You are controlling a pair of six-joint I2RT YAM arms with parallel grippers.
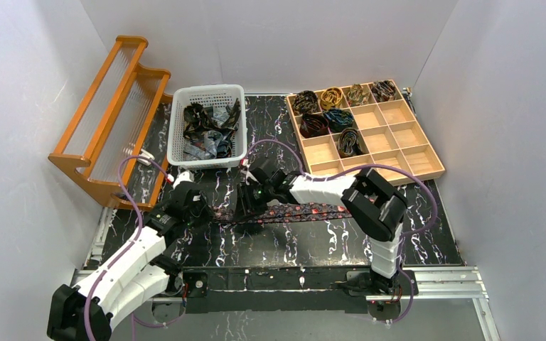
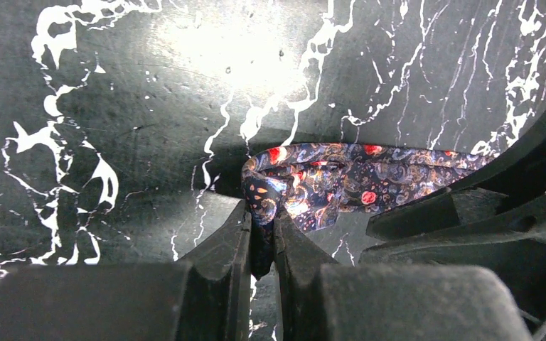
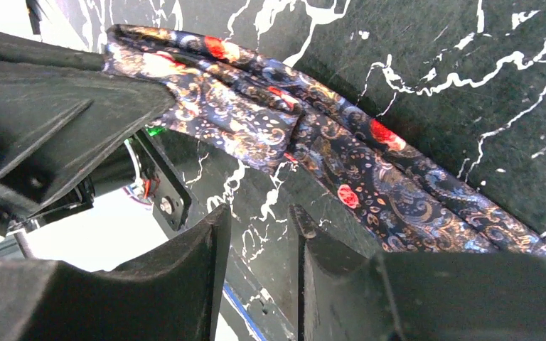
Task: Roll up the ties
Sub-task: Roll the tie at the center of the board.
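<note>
top external view: one dark paisley tie with red spots lies stretched flat across the middle of the black marbled table, running left to right in front of both arms. its left end is doubled over on itself into a small fold, not yet a coil.

the left pincer is pressed together on that folded end, pinching the cloth between its tips, as the left wrist view shows plainly. the right pincer hovers just beside the fold, above the strip. its tips stand apart with only bare table showing between them, so it grips nothing.

judged from this, the step in hand is the very start of a roll, with the first turn being formed at one end of the tie. the next move seems to call for the right pincer to steady the strip close to the fold while the left turns the fold over along the tie. the turn should stay tight and the edges in line, since a slack hold could let the smooth cloth spring open.

farther back, a white basket holds a heap of loose ties. at the back right, a wooden tray of square compartments holds seven rolled ties, one to a compartment. much of the task looks undone.
</note>
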